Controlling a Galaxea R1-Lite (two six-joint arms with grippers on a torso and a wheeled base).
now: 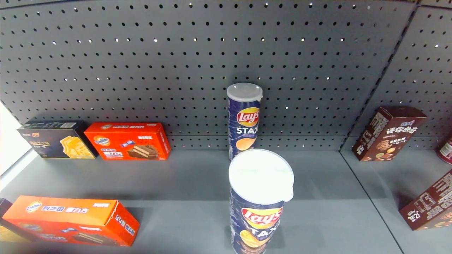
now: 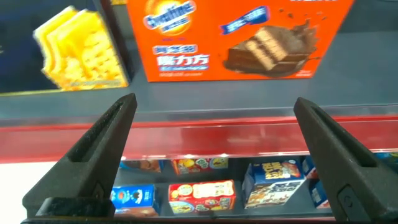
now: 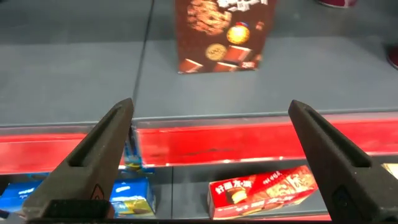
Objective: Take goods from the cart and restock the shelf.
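Grey perforated backing rises behind the shelf (image 1: 176, 176), and the goods on it stand in loose groups. At the far left, against the back panel, a black cracker box (image 1: 56, 139) stands just beside an orange wafer box (image 1: 129, 141). Nearer the front edge on that side lies a second orange wafer box (image 1: 70, 220). In the middle, two blue chip cans stand upright in a line. The rear chip can (image 1: 243, 121) is close to the backing, and the front chip can (image 1: 259, 204), with its white lid, stands before it near the shelf's edge. On the right bay, a brown chocolate box (image 1: 388, 134) leans at the back, another brown box (image 1: 429, 206) sits nearer the front, and a red can (image 1: 445, 150) shows at the far edge.

The left gripper (image 2: 216, 106) hangs in front of the shelf's red edge strip (image 2: 211, 134), facing the black and orange boxes, with its fingers spread wide apart and holding nothing. The right gripper (image 3: 211, 107) is likewise spread wide and holds nothing. It hangs before the red strip and faces the brown chocolate box. Small packets (image 2: 199, 196) fill the shelf below.
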